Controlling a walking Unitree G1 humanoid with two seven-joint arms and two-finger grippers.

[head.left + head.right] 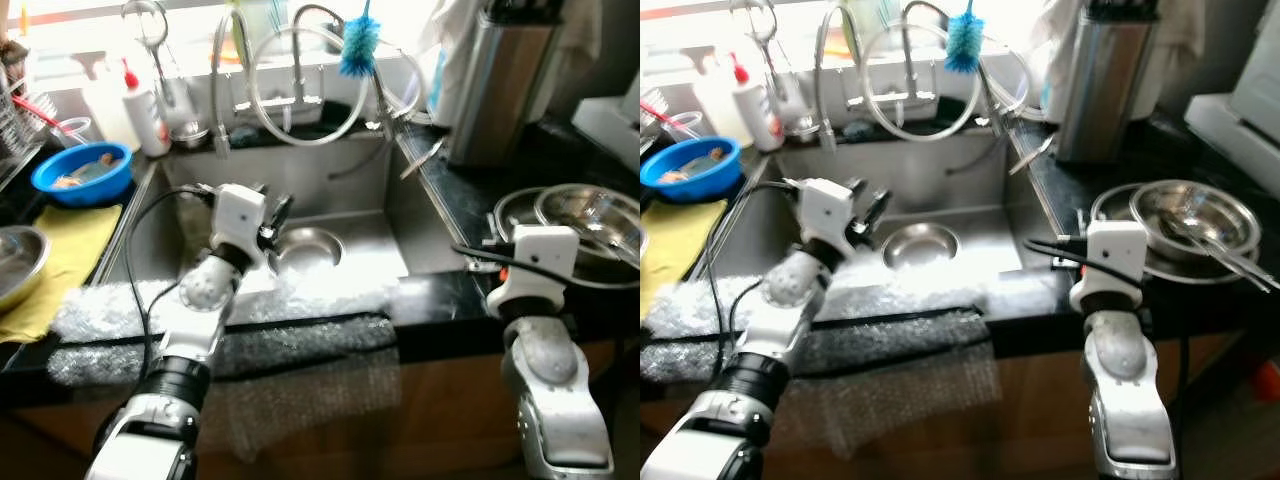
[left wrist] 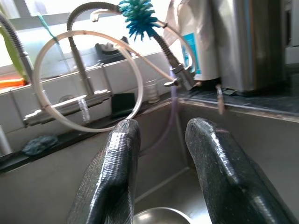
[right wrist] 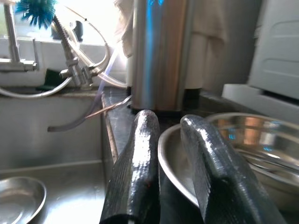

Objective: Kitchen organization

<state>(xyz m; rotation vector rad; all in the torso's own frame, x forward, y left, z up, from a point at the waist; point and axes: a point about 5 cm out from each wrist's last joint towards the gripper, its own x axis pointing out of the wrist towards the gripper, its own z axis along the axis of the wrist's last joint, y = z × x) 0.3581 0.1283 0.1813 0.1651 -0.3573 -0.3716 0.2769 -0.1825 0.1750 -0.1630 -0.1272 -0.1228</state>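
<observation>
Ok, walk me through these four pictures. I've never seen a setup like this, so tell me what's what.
It is a humanoid robot standing at a kitchen sink. Two pictures come from cameras in its head, looking down at its white arms. The other two come from cameras on its wrists, looking along each hand's two black fingers.

The left hand is over the sink, open, above a small steel bowl. The right hand is over the dark counter, its fingers apart beside a big steel bowl. Nothing is gripped yet.

A blue bowl and a yellow cloth sit to the left, with a blue brush hanging on the tap.
</observation>
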